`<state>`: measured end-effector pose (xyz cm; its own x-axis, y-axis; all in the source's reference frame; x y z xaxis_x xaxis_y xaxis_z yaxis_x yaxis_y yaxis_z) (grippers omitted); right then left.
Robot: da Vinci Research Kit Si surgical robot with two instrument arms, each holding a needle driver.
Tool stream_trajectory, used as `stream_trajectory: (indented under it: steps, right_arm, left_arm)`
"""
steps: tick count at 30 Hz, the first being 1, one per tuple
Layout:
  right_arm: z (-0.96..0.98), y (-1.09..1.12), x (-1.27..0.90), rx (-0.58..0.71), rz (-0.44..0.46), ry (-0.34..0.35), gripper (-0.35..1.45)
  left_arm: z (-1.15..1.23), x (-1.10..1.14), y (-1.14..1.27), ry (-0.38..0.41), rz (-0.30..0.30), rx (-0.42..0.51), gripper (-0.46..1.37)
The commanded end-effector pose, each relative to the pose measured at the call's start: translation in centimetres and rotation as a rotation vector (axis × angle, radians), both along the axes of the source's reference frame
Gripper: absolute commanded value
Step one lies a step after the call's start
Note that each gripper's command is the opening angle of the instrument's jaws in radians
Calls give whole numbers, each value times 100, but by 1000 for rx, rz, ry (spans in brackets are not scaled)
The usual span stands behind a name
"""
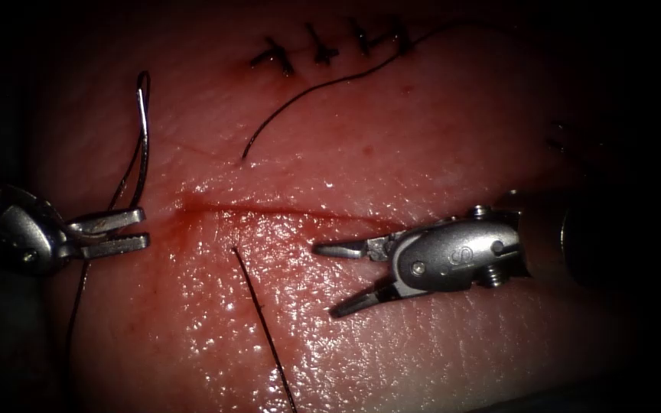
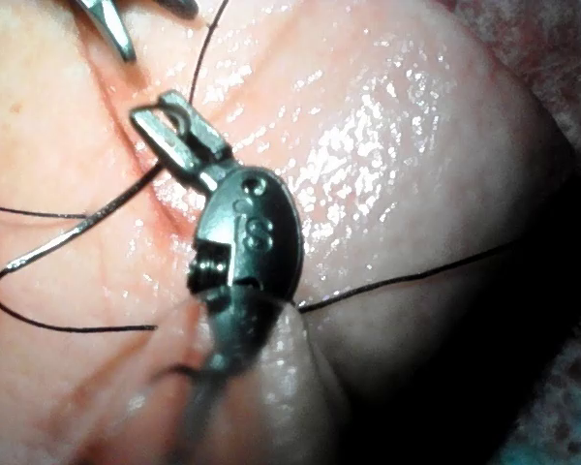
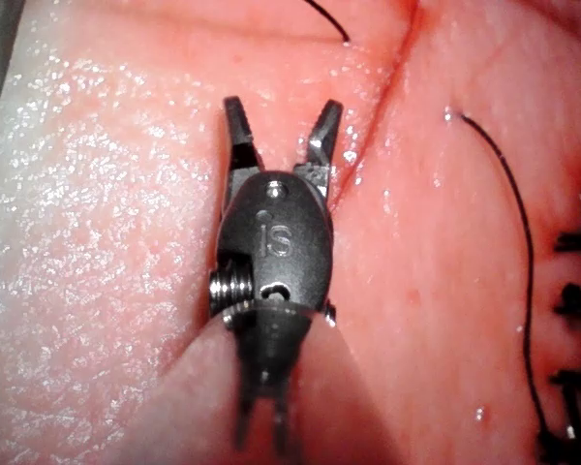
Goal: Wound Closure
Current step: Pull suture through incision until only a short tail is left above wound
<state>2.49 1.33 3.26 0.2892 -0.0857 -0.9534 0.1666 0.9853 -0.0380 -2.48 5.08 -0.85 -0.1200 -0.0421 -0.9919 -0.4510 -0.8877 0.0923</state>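
1. The glistening pink pork-belly tissue (image 1: 422, 138) carries a thin horizontal cut (image 1: 284, 213) across its middle, with red fluid (image 1: 193, 210) gathered at the cut's left end.
2. The left arm's steel tool (image 1: 128, 231) sits at the cut's left end, its jaws closed on the curved silver needle (image 1: 144, 138) near the needle's lower end.
3. The needle rises from those jaws in an arc and lies free above the tissue, not in it; in the left wrist view the same needle (image 2: 87, 228) curves away from the left tool (image 2: 169, 131).
4. The thin black thread (image 1: 93, 252) trails from the needle's upper end down past the left tool.
5. The right arm's steel tool (image 1: 334, 279) hovers just below the cut's right part with its jaws spread wide, holding nothing; the right wrist view shows the same gap (image 3: 281, 126).
6. A row of dark finished stitches (image 1: 323, 50) lies well above the cut, with a loose thread tail (image 1: 307, 95) curving down from it.
7. Another black thread end (image 1: 262, 321) emerges from the tissue just below the cut.
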Motion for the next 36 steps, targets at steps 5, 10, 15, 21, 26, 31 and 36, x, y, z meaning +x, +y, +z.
stream_trajectory:
  steps: [5,10,15,21,26,31,36]
  right_arm:
    - [14,4,19,-7,-39,-8,129]
    - [22,3,39,-15,-71,-14,127]
    - [23,2,54,-24,-98,2,116]
    - [26,1,64,-28,-119,12,100]
    - [26,-1,72,-30,-155,20,55]
    - [29,-7,75,-26,-264,-16,-35]
    - [28,-14,72,-30,-300,-33,-35]
  left_arm:
    - [-1,0,-1,6,9,-10,-35]
    - [-1,2,-2,8,12,-16,-35]
    - [0,5,-3,6,15,-17,-35]
    - [1,6,-4,9,17,-24,-35]
    - [1,6,-3,9,20,-30,-35]
    - [1,6,-3,9,20,-30,-35]
    - [1,6,-3,9,20,-30,-35]
